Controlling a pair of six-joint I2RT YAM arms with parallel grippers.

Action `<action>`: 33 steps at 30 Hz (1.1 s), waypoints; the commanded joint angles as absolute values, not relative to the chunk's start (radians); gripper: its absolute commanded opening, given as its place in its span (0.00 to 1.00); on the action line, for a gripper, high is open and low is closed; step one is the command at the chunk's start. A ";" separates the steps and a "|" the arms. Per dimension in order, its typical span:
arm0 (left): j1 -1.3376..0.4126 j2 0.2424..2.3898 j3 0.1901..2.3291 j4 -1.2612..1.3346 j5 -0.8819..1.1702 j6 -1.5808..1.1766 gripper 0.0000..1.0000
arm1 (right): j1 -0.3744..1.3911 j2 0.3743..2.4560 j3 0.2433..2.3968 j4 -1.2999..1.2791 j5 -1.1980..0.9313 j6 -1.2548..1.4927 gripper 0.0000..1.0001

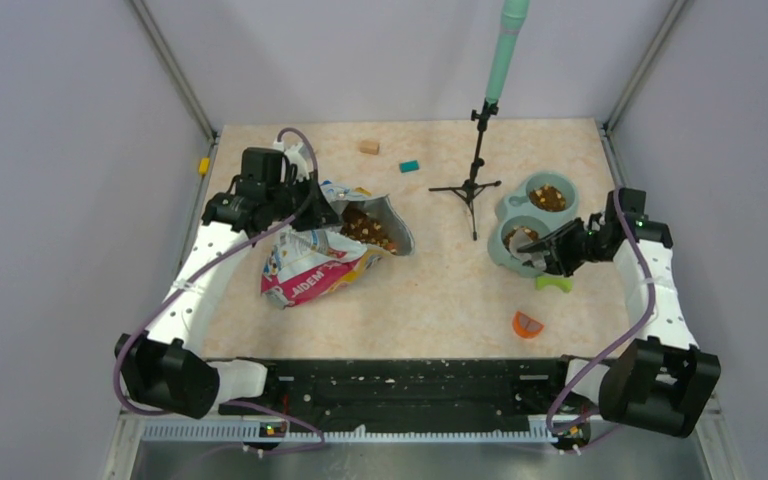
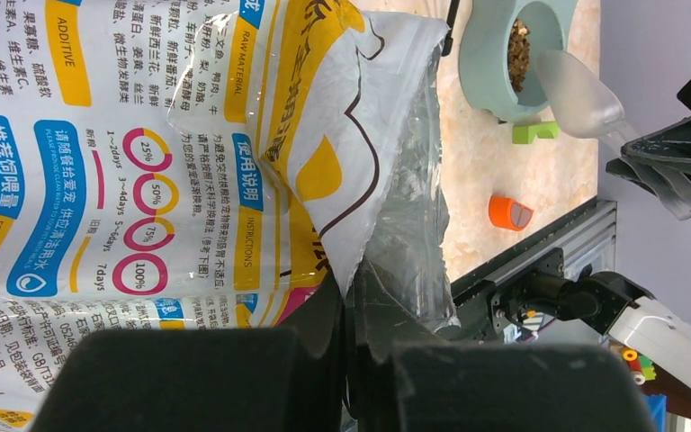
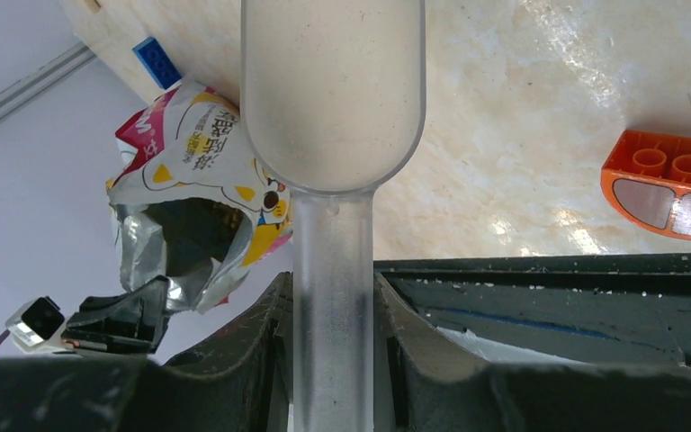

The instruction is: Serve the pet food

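Top view, left to right. A yellow block (image 1: 203, 165) sits at the table's far-left edge. My left gripper (image 1: 305, 212) is in the left-centre of the frame, its fingers closed tight on the upper lip of the bag (image 1: 310, 265). My left wrist view shows the same thing: gripper (image 2: 346, 297) pinching the bag's (image 2: 189, 162) clear inner edge, printed side facing the camera. The bag lies on its side, mouth open toward the right, with brown kibble (image 1: 370, 228) showing inside the mouth. At upper centre are a tan block (image 1: 368, 147) and a teal block (image 1: 409, 166), well apart from the bag. Right of them stands a small black tripod (image 1: 473, 185) with a green pole pointing up. Next comes the two-cup bowl (image 1: 508, 208), right of centre, with kibble in the far cup (image 1: 548, 197) and in the near cup (image 1: 520, 237). My right gripper (image 1: 560, 247) is just right of the bowl, fingers at a narrow gap clamped on the handle of a clear scoop (image 1: 532, 255), whose cup is at the near cup's rim. My right wrist view shows the gripper (image 3: 333, 297) around the scoop (image 3: 333, 81) handle, cup pointing up-frame, dusty inside. A green block (image 1: 553, 284) is just below the bowl and an orange piece (image 1: 527, 324) lower still.
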State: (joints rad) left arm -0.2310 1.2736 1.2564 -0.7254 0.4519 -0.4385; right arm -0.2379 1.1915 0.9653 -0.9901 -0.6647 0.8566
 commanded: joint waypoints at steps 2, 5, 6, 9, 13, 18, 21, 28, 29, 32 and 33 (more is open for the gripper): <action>-0.206 1.288 1.322 -0.668 0.415 -0.395 0.00 | -0.247 1.105 1.007 -1.001 -0.619 0.861 0.00; -0.206 1.287 1.331 -0.660 0.433 -0.378 0.00 | -0.241 1.067 1.028 -0.988 -0.609 0.796 0.00; -0.206 1.286 1.333 -0.654 0.442 -0.373 0.00 | -0.235 1.053 1.038 -0.985 -0.605 0.776 0.00; -0.207 1.288 1.350 -0.643 0.474 -0.361 0.00 | -0.208 0.997 1.060 -0.974 -0.587 0.732 0.00; -0.206 1.288 1.366 -0.619 0.500 -0.354 0.00 | -0.123 0.913 1.073 -0.931 -0.554 0.712 0.00; -0.206 1.281 1.376 -0.610 0.516 -0.338 0.00 | 0.042 0.825 1.094 -0.863 -0.487 0.692 0.00; -0.206 1.281 1.392 -0.631 0.533 -0.303 0.00 | 0.134 0.794 1.100 -0.769 -0.514 0.677 0.00; -0.206 1.268 1.417 -0.726 0.718 -0.171 0.00 | 0.573 0.914 1.198 -0.714 -0.378 0.550 0.00; -0.206 1.266 1.419 -0.751 0.737 -0.153 0.00 | 0.647 0.944 1.217 -0.725 -0.342 0.529 0.00; -0.206 1.252 1.415 -0.794 0.758 -0.132 0.00 | 0.814 1.055 1.266 -0.777 -0.269 0.470 0.00; -0.206 1.247 1.408 -0.798 0.770 -0.137 0.00 | 0.840 1.083 1.278 -0.786 -0.263 0.457 0.00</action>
